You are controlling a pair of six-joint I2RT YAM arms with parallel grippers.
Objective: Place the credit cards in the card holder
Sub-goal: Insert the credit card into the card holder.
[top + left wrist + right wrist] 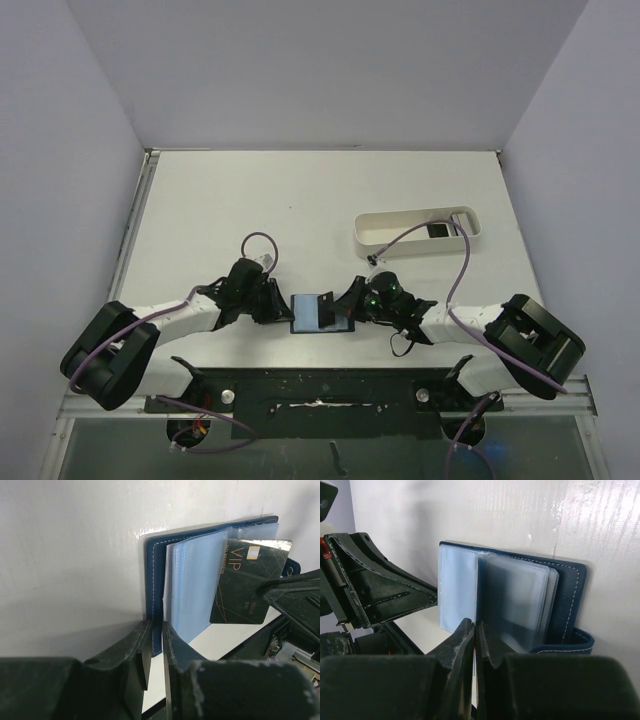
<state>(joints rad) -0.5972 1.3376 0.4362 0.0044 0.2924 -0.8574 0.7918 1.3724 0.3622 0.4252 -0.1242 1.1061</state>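
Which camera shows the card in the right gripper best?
Left wrist: the card faces it, VIP print readable, by the wallet sleeves. Right wrist shows at most its edge in the right gripper; top view, only a small dark patch.

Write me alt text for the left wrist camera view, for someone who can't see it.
The left gripper pinches the navy edge of an open wallet on a white table, its pale blue clear sleeves fanned out. From the right, the right gripper holds a black card with gold VIP lettering over those sleeves.
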